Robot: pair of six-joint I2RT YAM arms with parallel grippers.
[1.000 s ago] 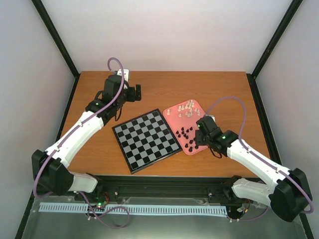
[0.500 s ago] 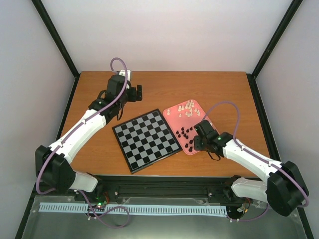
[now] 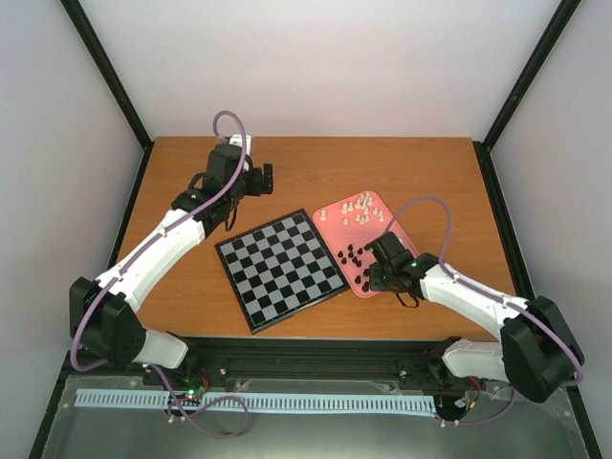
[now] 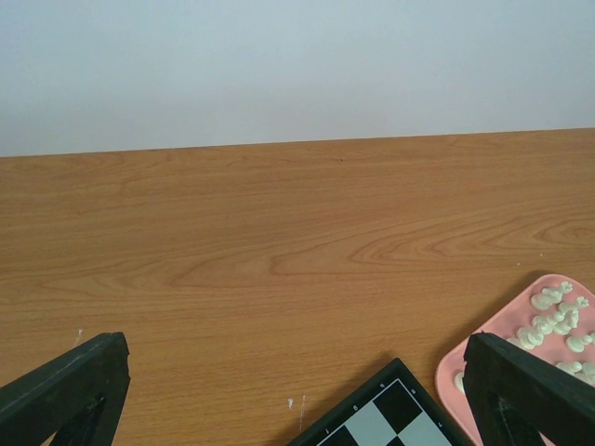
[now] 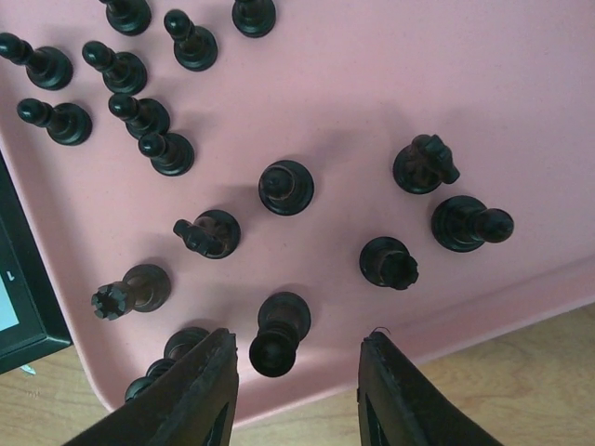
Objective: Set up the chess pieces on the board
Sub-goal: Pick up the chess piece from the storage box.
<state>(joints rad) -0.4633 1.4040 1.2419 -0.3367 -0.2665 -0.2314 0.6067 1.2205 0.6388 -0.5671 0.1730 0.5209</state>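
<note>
The board [image 3: 280, 270] lies bare at the table's middle, its far corner [image 4: 390, 423] showing in the left wrist view. A pink tray [image 3: 384, 225] to its right holds cream-white chess pieces [image 3: 359, 208] at the far end and black ones [image 3: 354, 255] nearer. My right gripper [image 3: 369, 275] hangs low over the tray's near end. Its jaws [image 5: 299, 390] are open, one on each side of an upright black piece [image 5: 279, 334], with gaps on both sides. My left gripper [image 3: 260, 178] is wide open over bare wood behind the board.
In the right wrist view several black pieces [image 5: 139, 116] stand scattered on the tray [image 5: 390, 84], with the board's black edge [image 5: 14, 279] at the left. White pieces [image 4: 556, 311] lie on the tray's far end [image 4: 511, 321]. Walls enclose the table.
My right gripper has slid toward the tray's near end and its jaws have narrowed around a black piece. The left arm has shifted slightly.
</note>
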